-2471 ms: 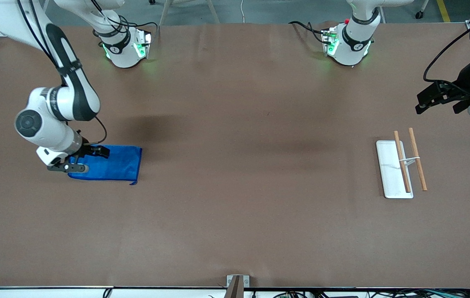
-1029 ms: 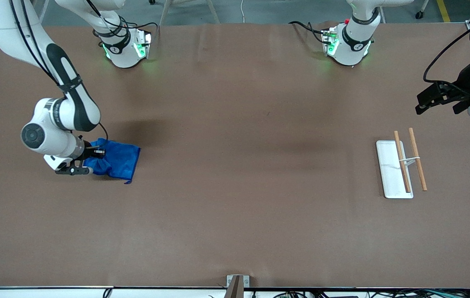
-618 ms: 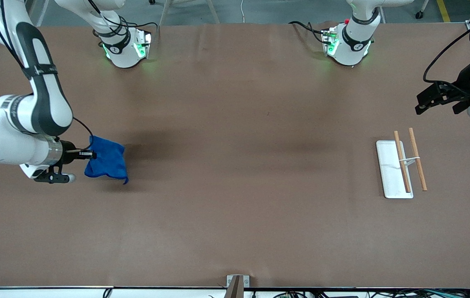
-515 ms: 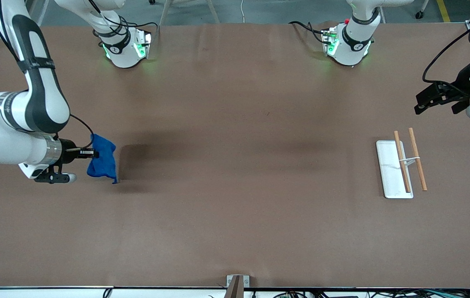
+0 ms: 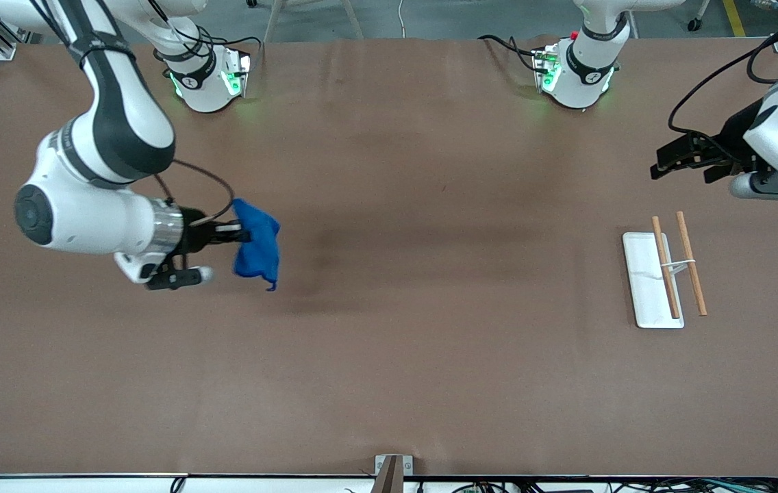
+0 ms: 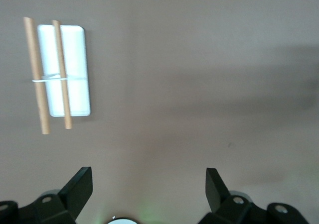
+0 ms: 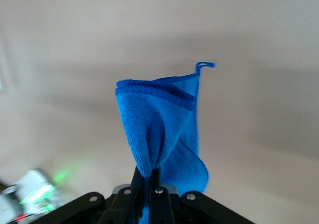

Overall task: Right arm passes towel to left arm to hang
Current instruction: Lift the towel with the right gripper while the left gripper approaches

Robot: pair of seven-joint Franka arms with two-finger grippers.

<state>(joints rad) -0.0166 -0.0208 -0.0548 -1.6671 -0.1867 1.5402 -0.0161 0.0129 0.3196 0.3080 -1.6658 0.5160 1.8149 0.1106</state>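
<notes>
My right gripper (image 5: 242,236) is shut on one edge of the bright blue towel (image 5: 257,245) and holds it in the air over the table at the right arm's end. The towel hangs bunched from the fingers; in the right wrist view it (image 7: 162,129) droops with its darker hem and a small loop showing. My left gripper (image 5: 663,167) is open and empty in the air at the left arm's end, over the table a little farther from the front camera than the rack. Its fingers (image 6: 79,186) stand wide apart.
A white rack base (image 5: 644,281) with two wooden rods (image 5: 665,267) lies at the left arm's end; it also shows in the left wrist view (image 6: 75,69). The two arm bases (image 5: 207,79) stand along the table's edge farthest from the front camera.
My right gripper closed on the towel, lifted it off the table and carried it toward the table's middle. My left gripper shifted slightly toward the middle.
</notes>
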